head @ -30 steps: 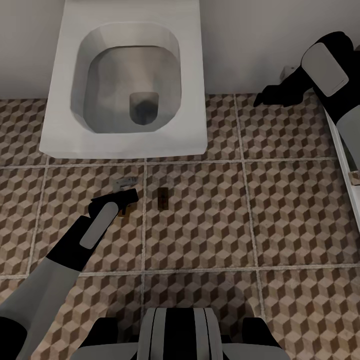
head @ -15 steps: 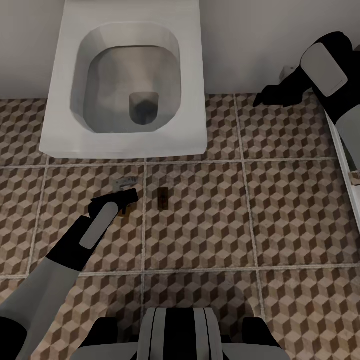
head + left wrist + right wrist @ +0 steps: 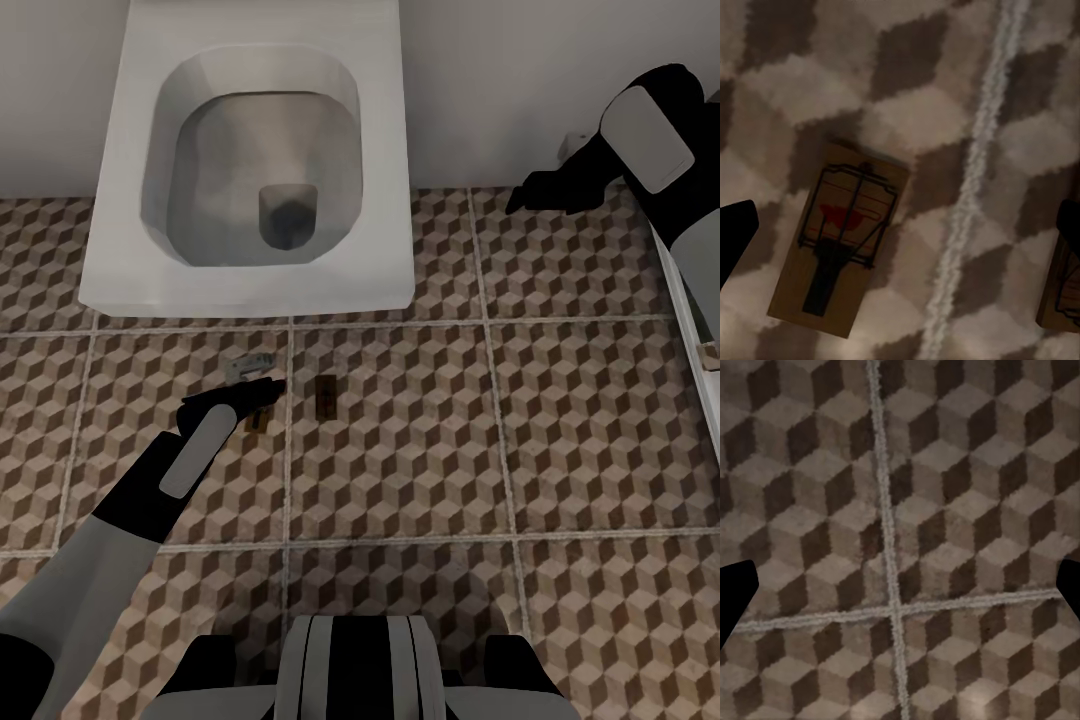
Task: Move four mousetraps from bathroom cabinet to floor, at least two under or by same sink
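On the cube-patterned bathroom floor [image 3: 420, 450], just in front of the white toilet [image 3: 390, 240], lie the mousetraps. One tan mousetrap [image 3: 325, 397] lies right of a grout line. Another mousetrap [image 3: 257, 423] peeks out from beneath my left gripper [image 3: 255, 392]. The left wrist view looks straight down on a mousetrap [image 3: 840, 240] lying flat between the open fingers [image 3: 735, 232], with a second mousetrap [image 3: 1061, 289] at the frame's edge. My left gripper [image 3: 900, 225] holds nothing. My right gripper [image 3: 530, 192] hovers open over bare tiles [image 3: 900, 510] near the wall.
A white wall [image 3: 500, 80] runs behind the toilet. At the right edge stands a white ledge [image 3: 690, 310] with a small tan thing [image 3: 710, 355] on it. A small pale part of my right gripper shows by the wall. Open tiles stretch across the middle and right.
My left gripper has opened and let go of the mousetrap beneath it, so more of the board shows on the floor. The right arm has not moved.
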`<state>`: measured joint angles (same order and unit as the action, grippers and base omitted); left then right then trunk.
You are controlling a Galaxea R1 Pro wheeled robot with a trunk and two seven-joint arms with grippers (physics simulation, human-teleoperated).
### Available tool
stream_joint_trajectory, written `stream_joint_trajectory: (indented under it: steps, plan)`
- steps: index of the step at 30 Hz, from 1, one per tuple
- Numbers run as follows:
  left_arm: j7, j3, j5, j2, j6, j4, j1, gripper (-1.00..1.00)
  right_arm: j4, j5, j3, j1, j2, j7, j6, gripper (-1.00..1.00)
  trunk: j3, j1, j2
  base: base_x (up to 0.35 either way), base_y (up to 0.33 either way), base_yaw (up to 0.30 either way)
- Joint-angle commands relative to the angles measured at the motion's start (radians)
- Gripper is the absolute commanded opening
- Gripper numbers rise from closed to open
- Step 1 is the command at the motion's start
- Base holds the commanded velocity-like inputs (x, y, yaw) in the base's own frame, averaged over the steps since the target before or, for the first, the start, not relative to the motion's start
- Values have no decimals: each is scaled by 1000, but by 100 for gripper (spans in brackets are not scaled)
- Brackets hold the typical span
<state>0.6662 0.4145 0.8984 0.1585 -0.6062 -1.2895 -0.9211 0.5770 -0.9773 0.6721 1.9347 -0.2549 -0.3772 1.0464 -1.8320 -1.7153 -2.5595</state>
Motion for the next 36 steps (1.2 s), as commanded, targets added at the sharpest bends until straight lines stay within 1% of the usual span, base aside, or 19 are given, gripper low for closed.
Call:
stream_joint_trajectory:
  steps: [1, 10, 16, 24, 36]
  plan:
    - [10, 2, 10, 1, 0, -2, -1, 100, 1, -11, 7, 1, -1, -8, 1, 100, -1, 0, 0, 0, 0, 0]
    - [10, 1, 10, 2, 0, -2, -1, 100, 1, -11, 7, 1, -1, -8, 1, 100, -1, 0, 0, -3, 0, 0]
    - [10, 0, 9, 1, 0, -2, -1, 100, 1, -11, 7, 1, -1, -8, 1, 100, -1, 0, 0, -83, 19, 0]
    - [10, 0, 9, 1, -1, -1, -1, 100, 1, -11, 7, 1, -1, -8, 1, 100, -1, 0, 0, -192, 98, 0]
    - [10, 0, 9, 2, -1, -1, -1, 100, 1, -11, 8, 1, -1, -8, 1, 100, -1, 0, 0, -255, 137, 0]
